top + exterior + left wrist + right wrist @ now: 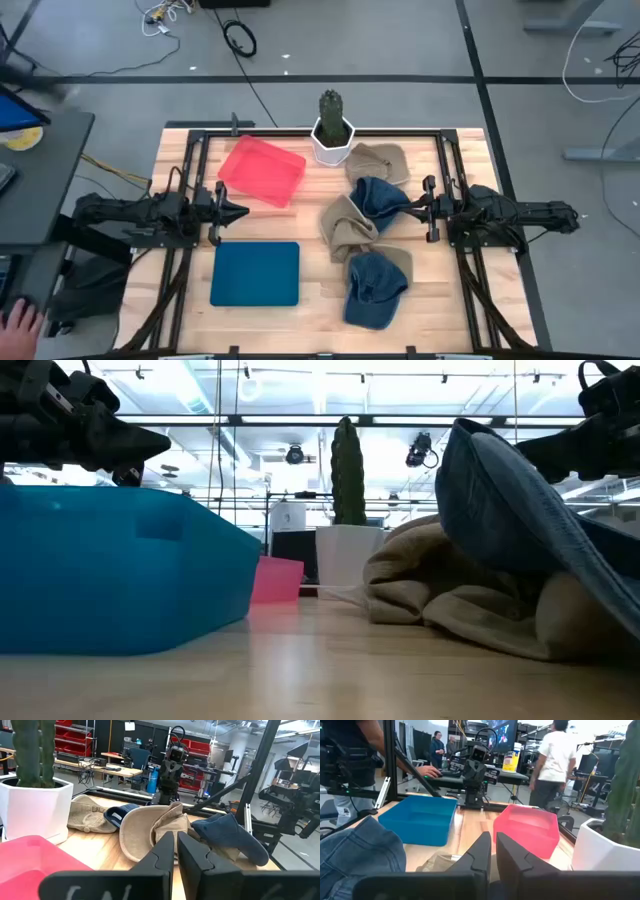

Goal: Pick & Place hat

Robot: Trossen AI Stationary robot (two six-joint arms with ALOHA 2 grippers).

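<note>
Several hats lie in a loose cluster right of the table's centre. A tan hat (381,160) lies by the pot, a blue denim hat (380,197) below it, another tan hat (345,230) overlapping that, and a blue denim hat (374,290) lies on tan cloth near the near edge. My right gripper (407,208) hovers shut beside the middle blue hat's right edge, above the table; its wrist view (493,851) shows denim (360,855) just below. My left gripper (243,211) is shut, held above the table between the two trays and pointing at the hats (150,827).
A pink tray (262,170) sits far-left of centre and a blue tray (256,273) near-left. A cactus in a white pot (332,138) stands at the far edge. A black frame (300,131) borders the table. People stand beyond the table (555,755).
</note>
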